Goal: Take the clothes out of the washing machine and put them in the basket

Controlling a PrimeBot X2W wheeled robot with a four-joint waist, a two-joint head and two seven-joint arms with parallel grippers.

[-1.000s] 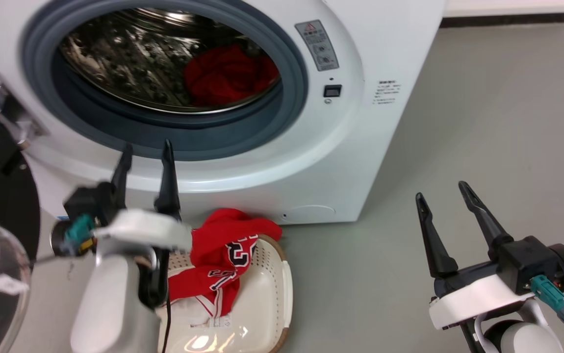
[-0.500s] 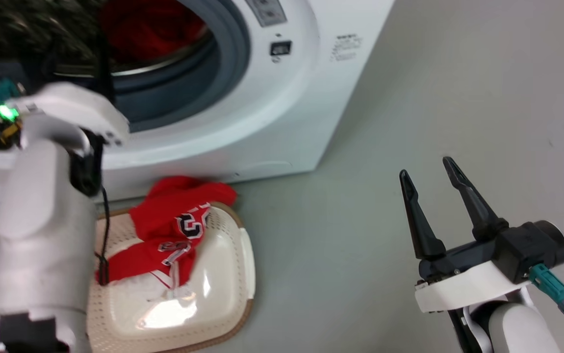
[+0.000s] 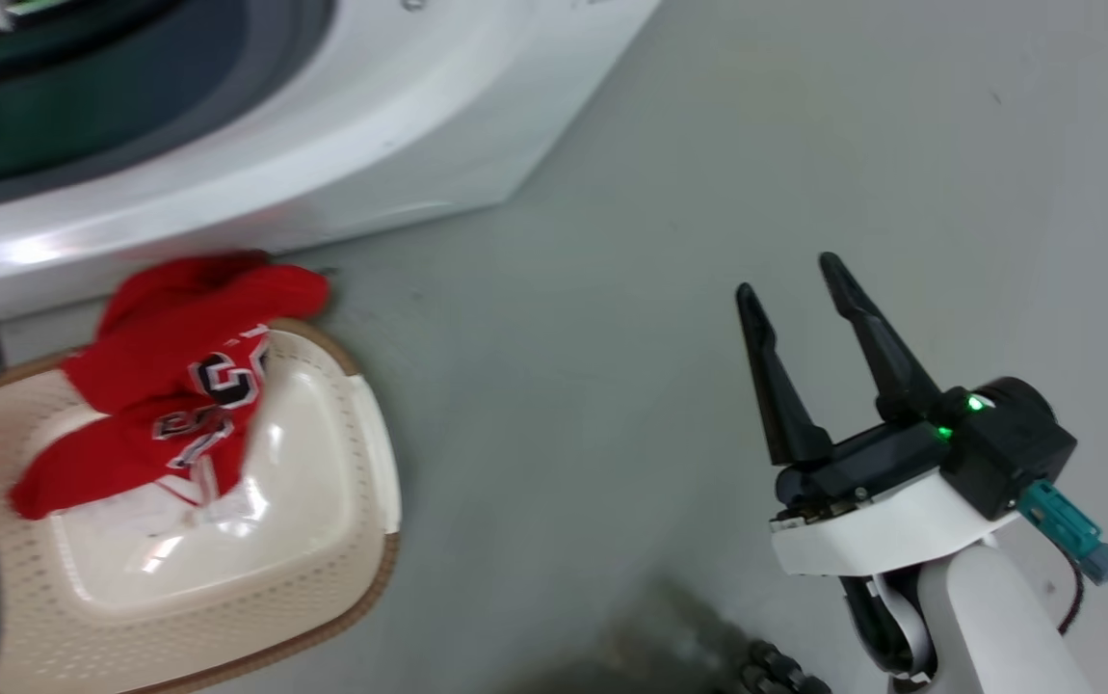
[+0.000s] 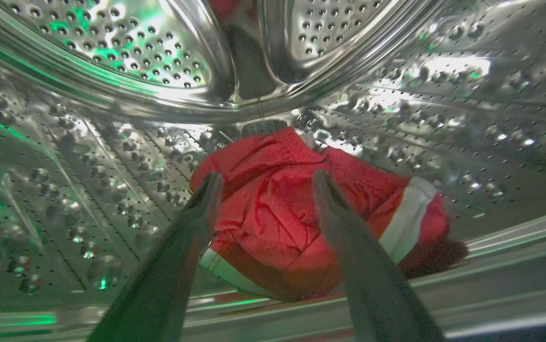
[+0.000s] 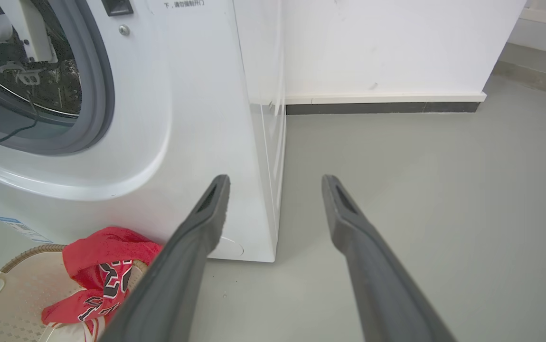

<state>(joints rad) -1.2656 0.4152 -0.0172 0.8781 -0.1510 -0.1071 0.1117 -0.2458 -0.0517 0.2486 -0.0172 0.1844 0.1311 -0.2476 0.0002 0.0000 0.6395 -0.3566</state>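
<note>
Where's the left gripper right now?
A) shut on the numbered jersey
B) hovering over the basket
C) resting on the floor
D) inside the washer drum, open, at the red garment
D: the left wrist view shows the left gripper inside the perforated steel drum, its fingers spread apart in front of the red garment with white trim.

Lettered red garment (image 3: 178,376) over basket (image 3: 381,482) rim — plainer one (image 4: 273,213) in washer drum (image 4: 111,61)

drum wall (image 4: 111,156) hems left gripper (image 4: 267,175) | red garment (image 4: 273,228) ahead | floor (image 3: 612,289) open
</note>
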